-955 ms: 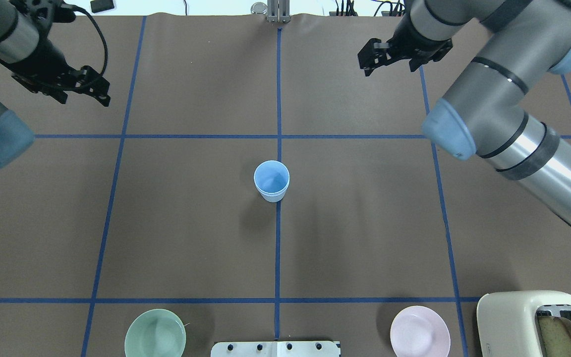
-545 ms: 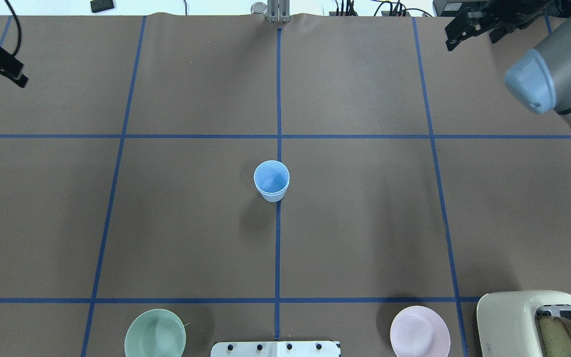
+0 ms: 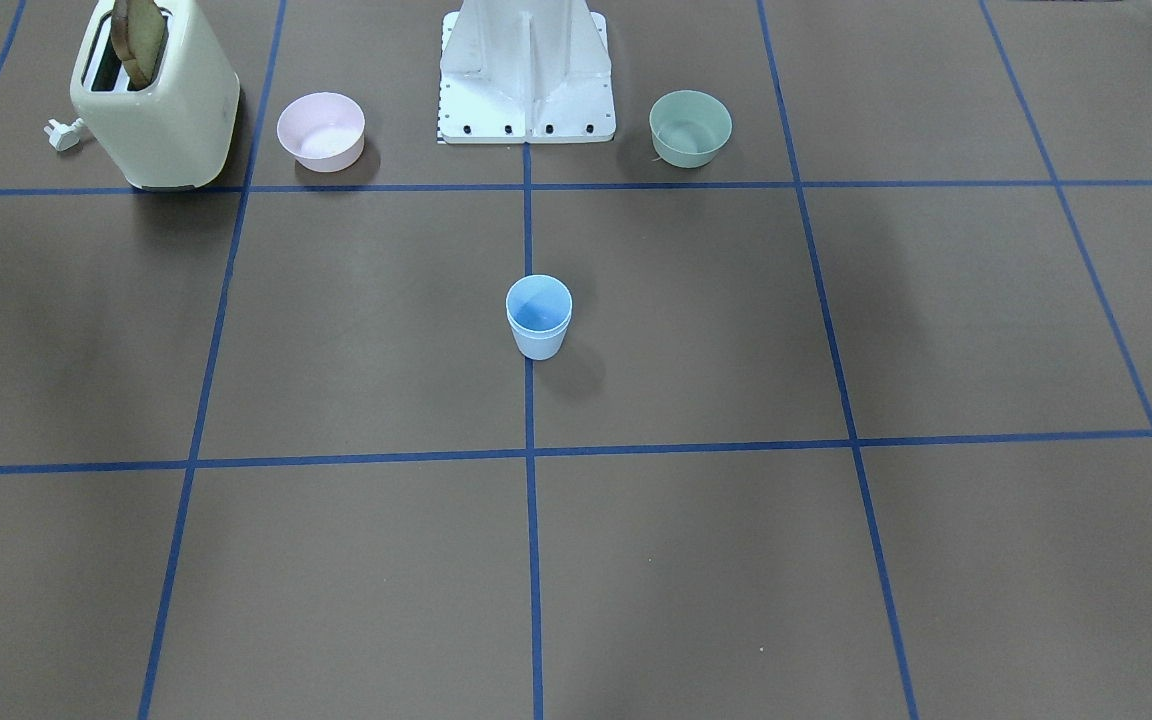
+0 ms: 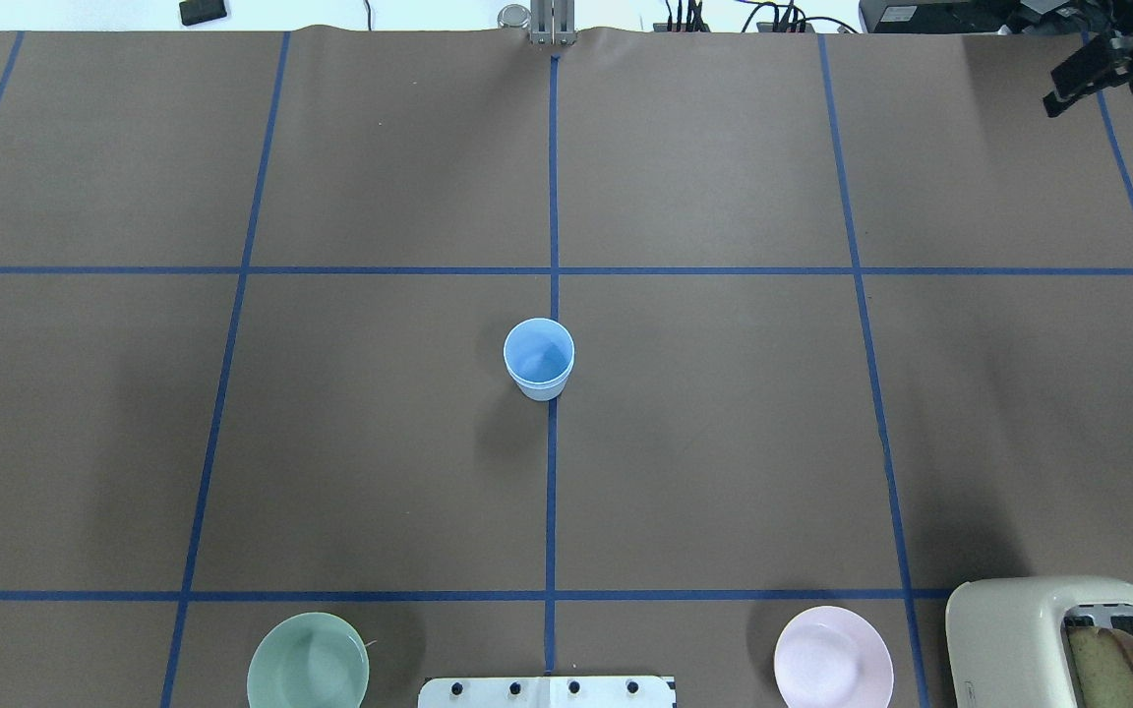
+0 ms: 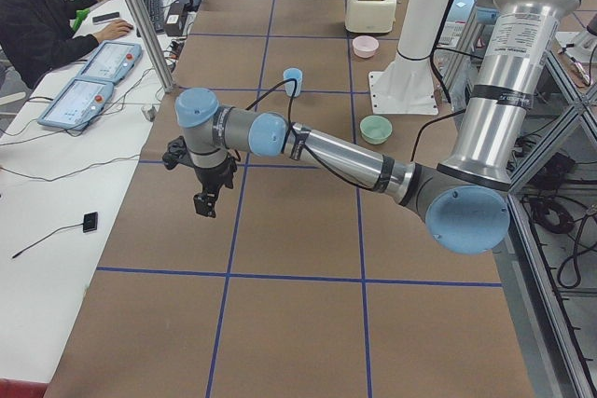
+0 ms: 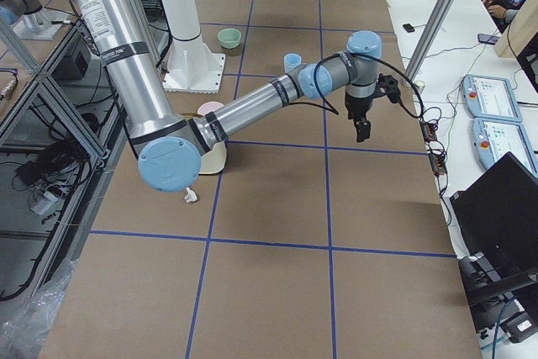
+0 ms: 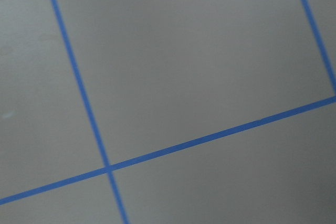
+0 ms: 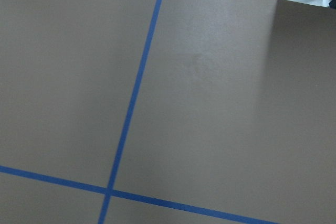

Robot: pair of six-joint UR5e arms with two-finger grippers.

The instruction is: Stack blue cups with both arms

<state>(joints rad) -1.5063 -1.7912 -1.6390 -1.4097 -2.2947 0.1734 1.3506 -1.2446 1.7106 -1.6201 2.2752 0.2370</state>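
Tabletop (image 4: pixel 380 442): blue cups (image 4: pixel 539 359), right gripper (image 4: pixel 1096 84) well apart

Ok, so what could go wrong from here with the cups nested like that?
The blue cups stand nested on the table, held by nothing; the inner rim shows above the outer, so seating may be incomplete. The left arm and right arm reach over opposite ends; a low sweep back could topple the stack.
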